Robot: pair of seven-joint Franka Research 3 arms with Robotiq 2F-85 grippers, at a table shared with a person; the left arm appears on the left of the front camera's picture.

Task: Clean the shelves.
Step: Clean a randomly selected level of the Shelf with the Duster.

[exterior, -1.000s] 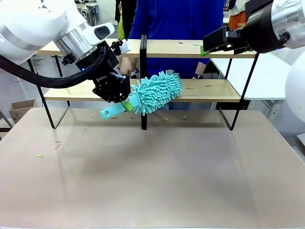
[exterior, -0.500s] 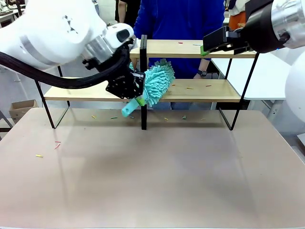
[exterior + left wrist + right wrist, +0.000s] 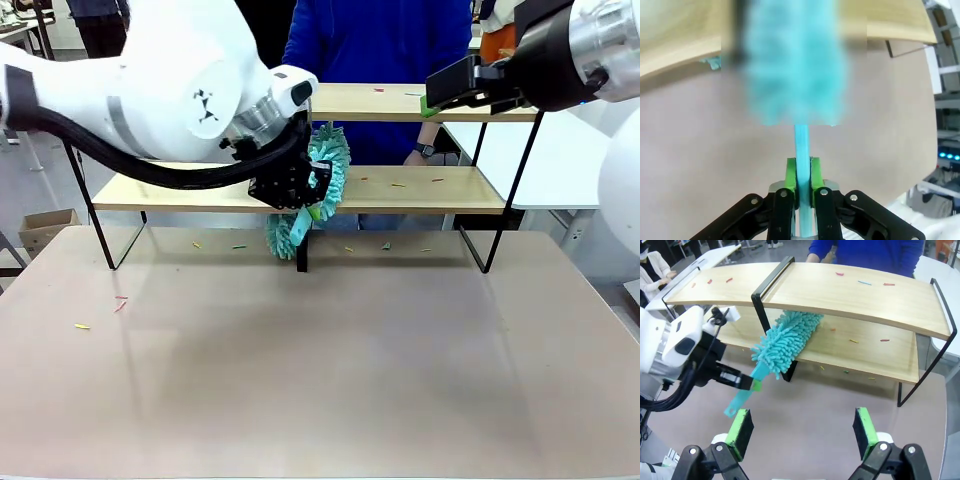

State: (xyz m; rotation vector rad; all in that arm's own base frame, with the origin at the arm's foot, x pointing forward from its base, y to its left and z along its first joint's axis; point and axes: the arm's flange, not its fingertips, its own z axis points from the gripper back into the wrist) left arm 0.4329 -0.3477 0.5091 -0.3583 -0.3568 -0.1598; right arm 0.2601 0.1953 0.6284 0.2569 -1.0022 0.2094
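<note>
The shelves (image 3: 420,102) are a two-tier rack of light wooden boards on a black frame with a central post (image 3: 302,150). My left gripper (image 3: 305,200) is shut on the thin handle of a teal fluffy duster (image 3: 328,165), right at the central post. The duster head lies between the two tiers. In the left wrist view the green pads (image 3: 790,174) clamp the handle (image 3: 801,145), and the blurred duster (image 3: 795,65) reaches toward a board (image 3: 680,35). My right gripper (image 3: 802,430) hangs open above the shelves (image 3: 840,295), looking down on the duster (image 3: 785,342); it also shows at the upper right (image 3: 437,95).
Small coloured scraps (image 3: 865,283) lie on both boards, and more scraps (image 3: 120,303) lie on the brown tabletop (image 3: 320,380). A person in a blue top (image 3: 380,40) stands behind the rack, one hand (image 3: 418,156) near the lower board. A white table (image 3: 560,160) stands at the right.
My left arm has swung right toward the central post. The duster has turned from lying sideways over the right lower board to standing steeply, its head drawn back to the post. The right arm held still.
</note>
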